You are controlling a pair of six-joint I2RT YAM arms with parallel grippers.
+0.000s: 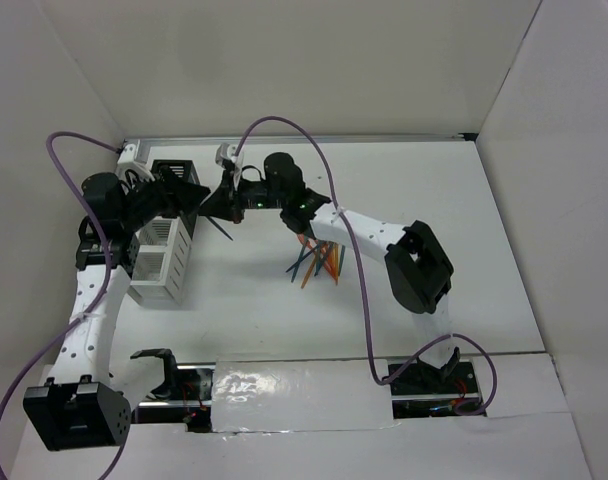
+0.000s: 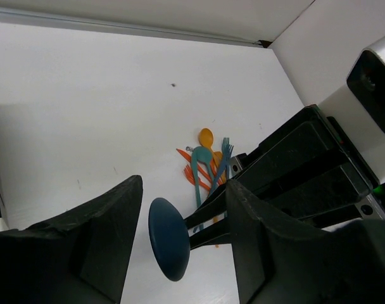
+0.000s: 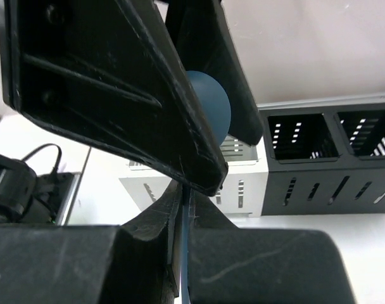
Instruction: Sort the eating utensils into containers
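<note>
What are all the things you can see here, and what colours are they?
blue spoon: one, dark teal-blue, in the air between the two pincers, near the bins.
utensil pile: several, too tangled to count, orange and teal, middle of the table.
bins: one row, black at the far end, white nearer, left side of the table.
cables: two, purple, one along each arm.
right pincer: one, black, shut on the blue spoon's handle.
left pincer: one, black, open on either side of the spoon's bowl.
</note>
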